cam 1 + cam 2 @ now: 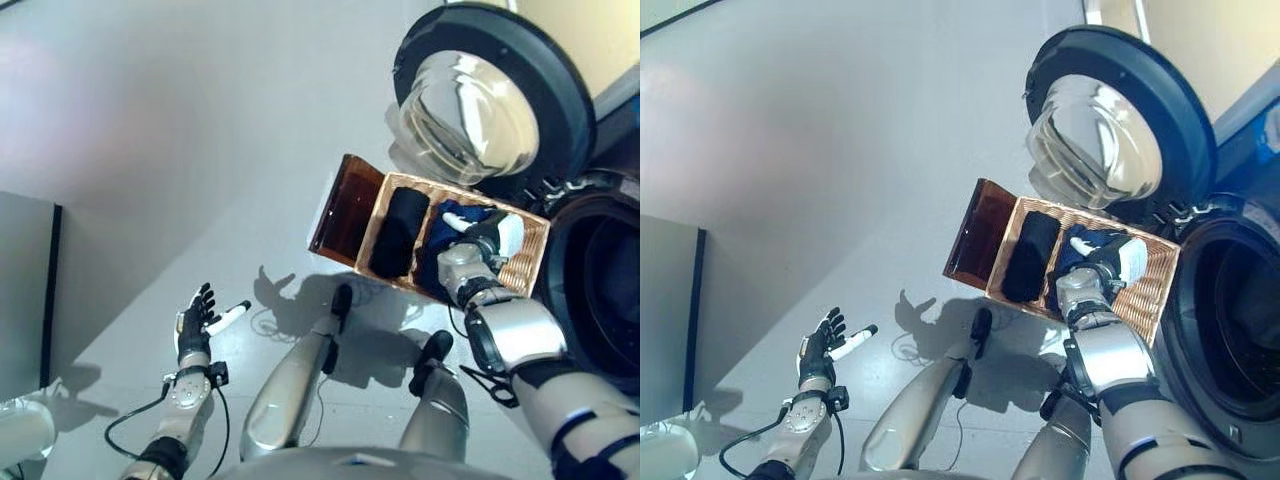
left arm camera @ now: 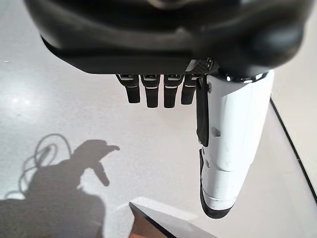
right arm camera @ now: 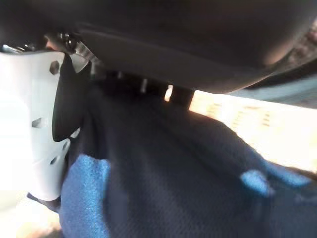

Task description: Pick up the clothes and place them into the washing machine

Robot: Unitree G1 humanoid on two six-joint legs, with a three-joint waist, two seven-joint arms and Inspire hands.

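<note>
The washing machine (image 1: pixel 1240 340) fills the right edge of the eye views, its dark drum mouth facing the frame's left and its round door (image 1: pixel 490 100) swung wide at the upper right, glass bowl towards the camera. No writing can be read on it.

Just left of the drum mouth, right of frame centre, a wicker basket (image 1: pixel 525 262) stands on the grey floor (image 1: pixel 180 130), its brown lid (image 1: pixel 345 212) hanging open off its left side.

Inside the basket lie the clothes: a black roll (image 1: pixel 393 232) in the left part, long axis running from upper right to lower left, and a dark blue garment (image 1: pixel 1092 241) bunched in the middle, with no clear direction.

The right hand (image 1: pixel 1108 258) is pressed down onto the blue garment; its wrist view shows only cloth under the palm, so whether the fingers have closed cannot be told.

The left hand (image 1: pixel 195 318) hangs at the lower left over bare floor, fingers straight and spread, holding nothing.
</note>
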